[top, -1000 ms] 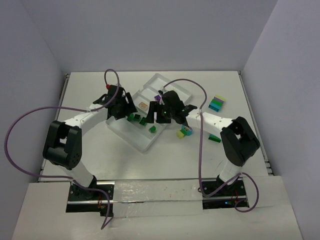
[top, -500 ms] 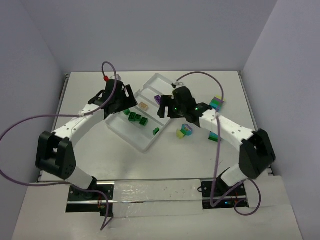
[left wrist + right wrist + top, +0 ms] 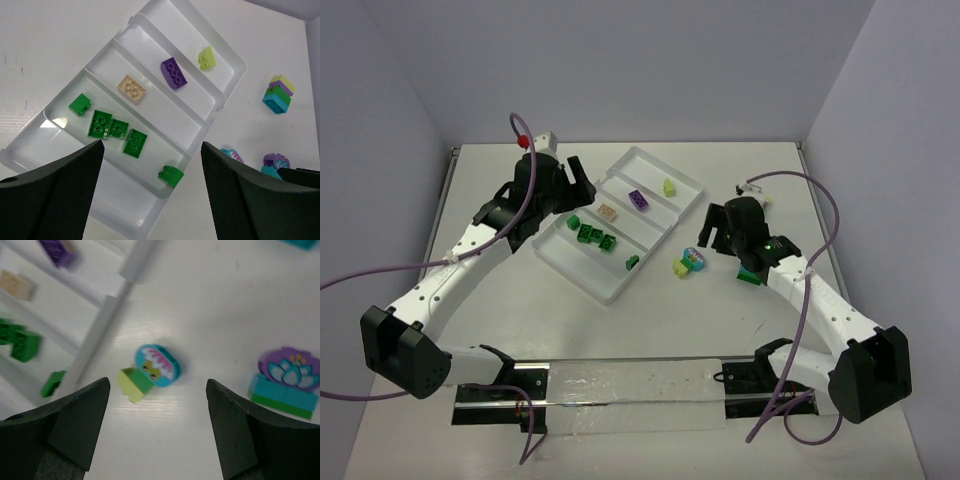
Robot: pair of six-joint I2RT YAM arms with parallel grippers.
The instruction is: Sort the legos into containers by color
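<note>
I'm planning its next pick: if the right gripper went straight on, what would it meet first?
Probably the teal-and-yellow-green lego clump on the table beside the tray. It sits centred ahead of the open right gripper in the wrist view, though depth is unclear.

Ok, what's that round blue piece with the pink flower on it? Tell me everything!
It's a round teal-blue plastic piece with a pink flower printed on its face. A yellow-green brick is stuck to one side. The pair lies on the white table just beside the clear tray, apart from its wall. Nothing holds it; the right tool hangs open above it.
</note>
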